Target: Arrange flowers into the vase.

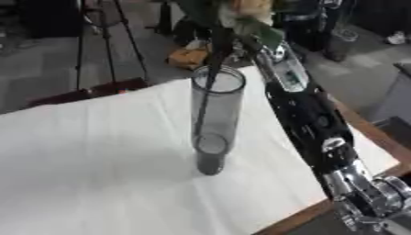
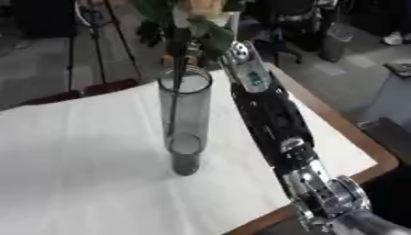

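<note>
1. Vase (image 1: 215, 117): tall clear glass cylinder, upright on the white-covered tabletop (image 1: 96, 160), set near the middle of its visible part, away from the wooden edge.
2. Flower (image 2: 197, 11): pale bloom with dark green leaves, directly above the vase mouth, partly cut off at the top of both views.
3. Stem (image 1: 205, 96): already through the rim and running down inside the glass; seems to stop short of the base, though hard to judge through the tinted wall.
4. Right hand (image 1: 265, 39): reaches in along the right side of the vase, up among the leaves just above and right of the rim. Mostly hidden by foliage, so cannot tell whether the fingers are curled round the stem or spread apart.
5. Left hand: not seen in either view.
6. Done so far, as a judgement: one flower brought over the vase and its stem fed in from above.
7. Left to do, as a judgement: lowering the stem to the bottom, letting go, drawing the arm clear without tipping the narrow vase.
8. Other flowers: none visible on the tabletop around the vase, so cannot say whether more remain to be placed.
</note>
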Robot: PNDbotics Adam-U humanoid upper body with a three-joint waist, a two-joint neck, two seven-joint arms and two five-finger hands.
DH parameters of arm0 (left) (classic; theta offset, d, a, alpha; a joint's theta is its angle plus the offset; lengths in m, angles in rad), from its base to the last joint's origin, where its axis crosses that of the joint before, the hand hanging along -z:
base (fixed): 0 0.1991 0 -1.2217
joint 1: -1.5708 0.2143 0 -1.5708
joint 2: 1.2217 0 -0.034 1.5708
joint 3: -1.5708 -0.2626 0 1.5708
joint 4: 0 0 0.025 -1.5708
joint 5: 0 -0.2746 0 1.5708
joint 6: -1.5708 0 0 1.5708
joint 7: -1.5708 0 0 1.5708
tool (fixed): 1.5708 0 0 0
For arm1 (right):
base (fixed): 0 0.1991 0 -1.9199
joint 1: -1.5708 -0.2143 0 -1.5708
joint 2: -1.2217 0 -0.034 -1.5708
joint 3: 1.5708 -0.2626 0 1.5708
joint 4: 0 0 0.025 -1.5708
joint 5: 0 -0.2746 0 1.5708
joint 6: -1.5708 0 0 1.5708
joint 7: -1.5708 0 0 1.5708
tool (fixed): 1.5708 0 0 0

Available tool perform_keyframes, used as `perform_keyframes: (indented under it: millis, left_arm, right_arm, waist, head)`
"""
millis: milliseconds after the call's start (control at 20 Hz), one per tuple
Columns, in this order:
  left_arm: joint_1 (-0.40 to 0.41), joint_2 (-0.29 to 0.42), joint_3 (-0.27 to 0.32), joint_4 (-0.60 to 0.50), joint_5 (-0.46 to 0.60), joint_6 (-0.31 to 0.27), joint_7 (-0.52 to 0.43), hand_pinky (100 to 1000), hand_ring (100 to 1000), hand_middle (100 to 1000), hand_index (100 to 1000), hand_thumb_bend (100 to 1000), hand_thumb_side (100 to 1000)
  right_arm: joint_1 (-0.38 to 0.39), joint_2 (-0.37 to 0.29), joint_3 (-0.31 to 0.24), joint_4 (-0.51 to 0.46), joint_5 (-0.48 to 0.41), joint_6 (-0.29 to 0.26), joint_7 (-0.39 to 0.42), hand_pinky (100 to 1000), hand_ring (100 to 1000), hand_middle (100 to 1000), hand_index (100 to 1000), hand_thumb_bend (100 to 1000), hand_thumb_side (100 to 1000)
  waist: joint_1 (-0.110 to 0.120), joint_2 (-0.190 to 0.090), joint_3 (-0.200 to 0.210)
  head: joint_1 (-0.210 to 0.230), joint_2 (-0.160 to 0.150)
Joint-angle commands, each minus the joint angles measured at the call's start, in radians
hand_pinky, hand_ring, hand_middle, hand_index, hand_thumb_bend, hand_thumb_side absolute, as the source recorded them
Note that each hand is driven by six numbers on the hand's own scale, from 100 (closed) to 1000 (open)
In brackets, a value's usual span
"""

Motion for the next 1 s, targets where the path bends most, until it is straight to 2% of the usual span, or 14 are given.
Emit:
perform_keyframes:
  millis: [50,1000]
  left_arm:
    - [-0.006,0.016,0.005,-0.009,0.002,-0.001,-0.002,725,670,634,828,521,971]
    - [-0.006,0.015,0.006,-0.009,0.004,-0.001,-0.001,725,670,634,828,521,972]
  right_arm:
    - [-0.030,-0.011,-0.015,0.012,0.025,-0.100,0.098,757,754,726,751,849,679]
    - [-0.038,-0.003,-0.041,0.069,0.094,-0.101,0.103,763,753,719,771,846,696]
  waist:
    - [-0.002,-0.015,0.000]
    - [-0.001,-0.013,0.001]
  head:
    - [-0.003,-0.006]
    - [-0.004,-0.006]
